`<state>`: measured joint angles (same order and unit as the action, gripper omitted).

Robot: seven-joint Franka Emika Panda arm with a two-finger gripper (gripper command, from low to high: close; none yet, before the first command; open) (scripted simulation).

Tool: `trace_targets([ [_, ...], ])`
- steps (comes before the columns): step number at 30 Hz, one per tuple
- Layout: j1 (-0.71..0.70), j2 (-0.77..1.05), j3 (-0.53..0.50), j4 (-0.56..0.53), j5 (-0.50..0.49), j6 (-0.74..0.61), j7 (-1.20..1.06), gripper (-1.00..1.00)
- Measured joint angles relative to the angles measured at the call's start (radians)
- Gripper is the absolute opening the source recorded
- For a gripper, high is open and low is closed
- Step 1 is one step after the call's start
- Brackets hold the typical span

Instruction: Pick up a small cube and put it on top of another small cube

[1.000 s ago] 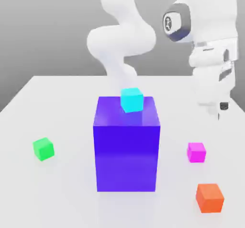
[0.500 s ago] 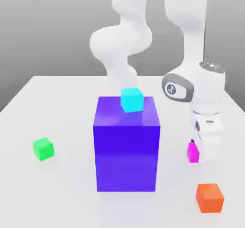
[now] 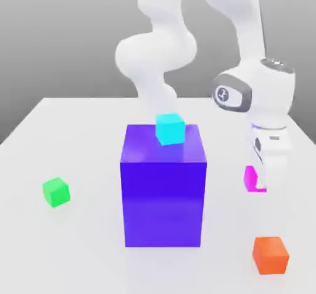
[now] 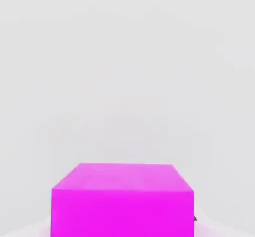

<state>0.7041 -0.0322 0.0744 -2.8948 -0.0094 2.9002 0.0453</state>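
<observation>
glossy magenta cube [image 4: 122,201], matt white table [image 3: 74,237]

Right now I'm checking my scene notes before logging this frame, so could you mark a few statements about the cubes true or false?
1. The small cyan cube sits on top of the big blue-violet block. True.
2. The small magenta cube rests on the small green cube. False: they are far apart, on opposite sides of the block.
3. The small orange cube lies on the white table. True.
4. The green cube is stacked on the orange cube. False: both lie separately on the table.
</observation>
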Motion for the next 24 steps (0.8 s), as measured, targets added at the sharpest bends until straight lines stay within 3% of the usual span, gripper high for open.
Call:
trace_targets([
  [8,-0.207,-0.090,-0.068,0.086,-0.121,-0.015,0.186,-1.00],
  [16,-0.581,-0.224,-0.204,0.139,-0.281,-0.093,0.445,-1.00],
  [24,-0.923,-0.320,-0.342,0.155,-0.367,-0.157,0.630,-1.00],
])
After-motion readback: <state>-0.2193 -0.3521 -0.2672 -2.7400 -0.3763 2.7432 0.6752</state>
